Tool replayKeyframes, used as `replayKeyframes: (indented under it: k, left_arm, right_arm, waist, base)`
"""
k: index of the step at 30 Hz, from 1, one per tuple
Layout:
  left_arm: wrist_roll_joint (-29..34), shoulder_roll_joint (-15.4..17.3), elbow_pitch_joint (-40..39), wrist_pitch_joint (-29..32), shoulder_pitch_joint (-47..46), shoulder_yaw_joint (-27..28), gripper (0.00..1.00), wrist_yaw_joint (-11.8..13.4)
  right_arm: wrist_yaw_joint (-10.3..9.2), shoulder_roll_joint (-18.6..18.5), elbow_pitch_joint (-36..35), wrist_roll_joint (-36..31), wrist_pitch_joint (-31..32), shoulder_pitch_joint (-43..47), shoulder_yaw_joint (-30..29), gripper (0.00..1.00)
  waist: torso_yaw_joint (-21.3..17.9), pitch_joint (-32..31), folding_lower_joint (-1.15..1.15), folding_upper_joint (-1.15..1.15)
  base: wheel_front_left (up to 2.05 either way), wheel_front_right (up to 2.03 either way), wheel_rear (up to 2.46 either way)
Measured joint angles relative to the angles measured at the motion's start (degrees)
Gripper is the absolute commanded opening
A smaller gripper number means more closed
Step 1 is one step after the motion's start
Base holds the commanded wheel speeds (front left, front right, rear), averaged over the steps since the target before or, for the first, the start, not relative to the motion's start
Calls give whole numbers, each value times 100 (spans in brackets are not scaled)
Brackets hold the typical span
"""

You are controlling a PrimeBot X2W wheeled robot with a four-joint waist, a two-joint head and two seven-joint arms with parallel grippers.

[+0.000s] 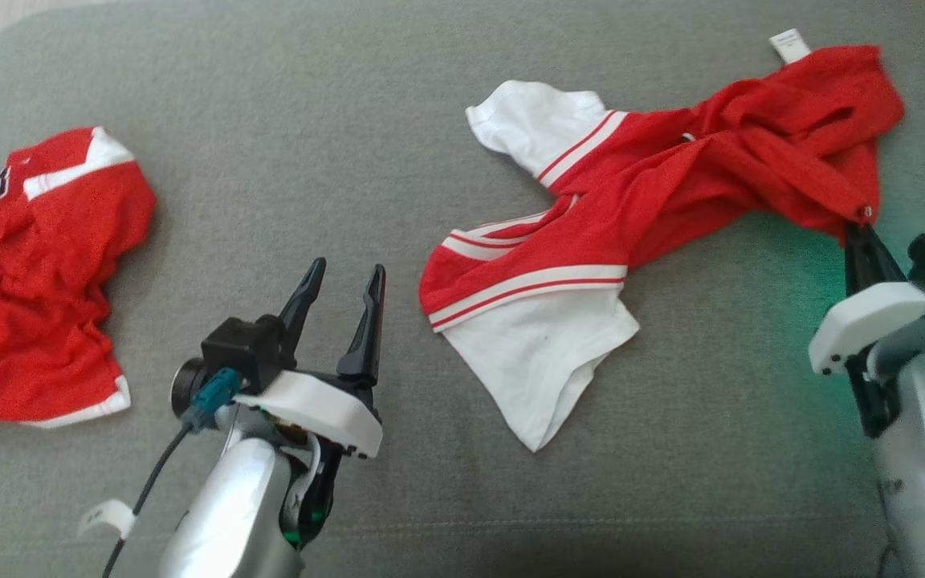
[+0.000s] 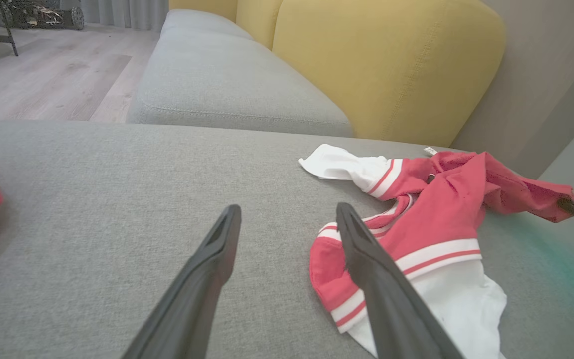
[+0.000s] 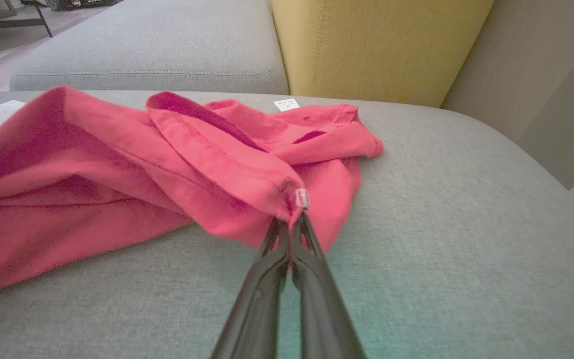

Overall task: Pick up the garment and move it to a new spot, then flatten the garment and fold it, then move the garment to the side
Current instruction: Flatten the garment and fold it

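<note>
One red knit garment point(image 1: 639, 201) with white sleeves and red-and-white striped bands lies twisted and rumpled on the right half of a broad grey woven cushion point(image 1: 334, 120). Its body is bunched into a rope-like band that runs from the lower white sleeve point(image 1: 543, 361), spread flat nearest the robot, up and rightward to a heap of red folds. The upper white sleeve point(image 1: 535, 120) points toward the far left of the pile. A small white label point(image 1: 789, 44) sticks out from the far edge of the red folds.

At the right end of the garment, the right gripper point(image 1: 862, 229) has its two dark fingers pressed together on a corner of the red hem. The right wrist view shows the pinched cloth raised a little off the cushion, with a green glow on the cushion below.

The left gripper point(image 1: 348, 281) hovers over bare cushion just left of the striped band, its fingers spread apart and holding nothing; in its own wrist view the right-hand finger overlaps the garment's edge.

Well apart, at the cushion's left edge, lies a second red garment point(image 1: 37, 273) with white trim, crumpled. Beyond the cushion stand yellow padded backrests point(image 2: 386, 65), another grey seat point(image 2: 227, 75) and a pale wooden floor point(image 2: 43, 80).
</note>
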Motion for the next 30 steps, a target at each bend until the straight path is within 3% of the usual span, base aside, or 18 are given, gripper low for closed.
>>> replayKeyframes:
  k: [6, 12, 17, 20, 25, 28, 29, 30]
  left_arm:
    - [1, 2, 41, 0, 158, 9, 100, -2]
    - [0, 1, 41, 0, 206, -8, 100, -2]
    - [-2, 1, 45, 0, 225, -56, 100, -2]
    - [-3, 1, 46, 0, 225, -101, 100, -2]
    - [-4, 1, 74, 0, 225, -165, 100, -3]
    - [-4, 1, 76, 0, 225, -172, 100, -2]
    - [-3, 1, 79, 0, 225, -175, 100, -2]
    - [-3, 1, 83, 0, 225, -176, 100, -2]
  right_arm:
    - [0, -600, -690, 1319, 1056, 545, 1187, 0]
    - [0, -1604, -1681, 2596, 2212, 1241, 1987, 0]
    - [0, -2075, -2084, 3211, 2914, 1409, 1928, 0]
    - [0, -2100, -2137, 3472, 3144, 1471, 1696, 0]
    - [0, -2090, -2004, 3368, 3300, 1603, 1346, 3]
    - [0, -2038, -1884, 3172, 3308, 1608, 1099, 49]
    - [0, -1990, -1841, 3074, 3290, 1607, 987, 95]
    - [0, -1924, -1761, 2944, 3237, 1601, 825, 100]
  waist:
    - [-216, -265, 0, 0]
    - [-395, -398, 0, 0]
    - [-472, -454, 0, 0]
    - [-471, -466, 0, 0]
    - [-427, -474, 0, 0]
    - [-399, -473, 0, 0]
    - [-393, -471, 0, 0]
    - [-389, -467, 0, 0]
  base:
    - [0, 0, 0]
    - [0, 0, 0]
    - [0, 0, 0]
    - [0, 0, 0]
    - [0, 0, 0]
    - [0, 0, 0]
    - [0, 0, 0]
    - [0, 0, 0]
